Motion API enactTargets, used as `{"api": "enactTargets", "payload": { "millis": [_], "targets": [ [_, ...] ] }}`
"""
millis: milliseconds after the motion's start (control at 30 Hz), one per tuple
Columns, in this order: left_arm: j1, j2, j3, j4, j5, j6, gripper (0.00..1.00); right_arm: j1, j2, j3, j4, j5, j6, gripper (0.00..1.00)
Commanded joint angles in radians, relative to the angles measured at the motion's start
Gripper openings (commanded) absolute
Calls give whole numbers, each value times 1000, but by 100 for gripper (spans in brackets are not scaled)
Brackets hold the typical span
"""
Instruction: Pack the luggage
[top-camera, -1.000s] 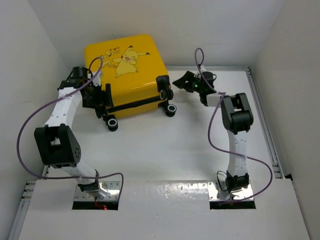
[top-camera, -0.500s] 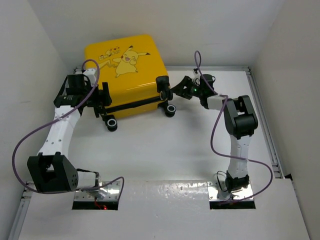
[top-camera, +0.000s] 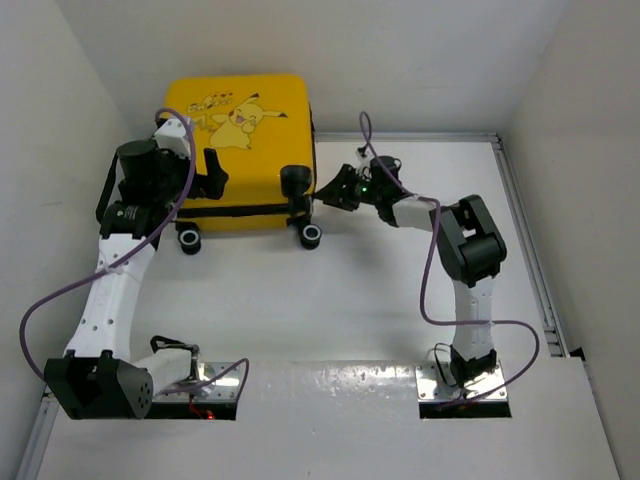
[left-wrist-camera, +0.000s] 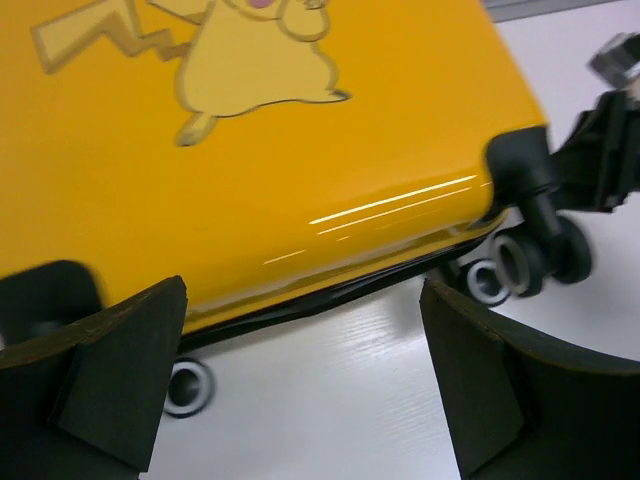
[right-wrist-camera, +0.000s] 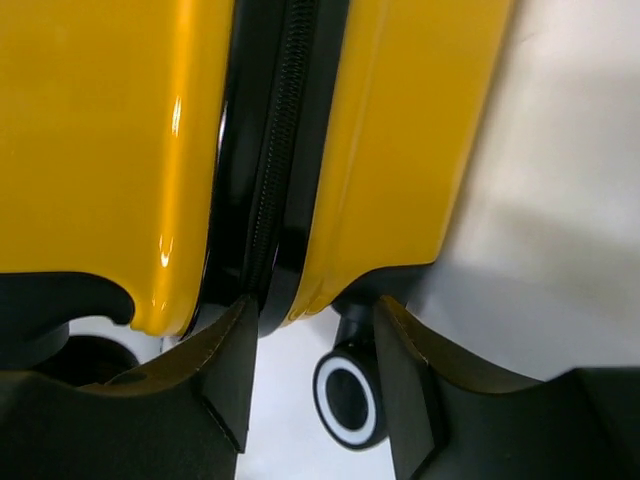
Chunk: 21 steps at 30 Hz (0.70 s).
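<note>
Now, luggage (top-camera: 240, 130) lies shut and flat, far left on the table (top-camera: 380, 290). Left gripper (left-wrist-camera: 300, 340) hangs wide open over its near edge; right gripper (right-wrist-camera: 315, 335) straddles a shell corner by the zip (right-wrist-camera: 280, 150), grasp impossible to call. Contents hidden, so packing looks either finished or unstarted.

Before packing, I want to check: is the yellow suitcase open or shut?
Shut. Both yellow shells of the luggage meet, with only the black zipper seam between them.

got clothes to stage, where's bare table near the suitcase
Bare table between left arm and right arm, from the luggage wheels to the near edge; also right of the right arm. Crowded at the luggage's near corners, by both jaws.
</note>
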Motion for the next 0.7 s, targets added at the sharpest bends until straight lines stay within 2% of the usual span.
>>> {"api": "enactTargets", "payload": {
  "millis": [0,133,300,467,667],
  "targets": [
    [-14,-16,29,-11,94,14,99,196,93,-117,-277,-39,-15,47],
    [-68,-6,29,-115,160,5,99,279,35,-106,-239,-91,-48,45],
    [-145,-6,-15,-240,127,-15,99,297,-112,-188,-202,-68,-108,47],
    [-215,19,-26,-240,46,-90,99,200,-257,-261,-240,-7,-190,60],
    [-344,116,8,-176,-91,-198,99,23,-320,-228,-373,45,-300,62]
  ]
}}
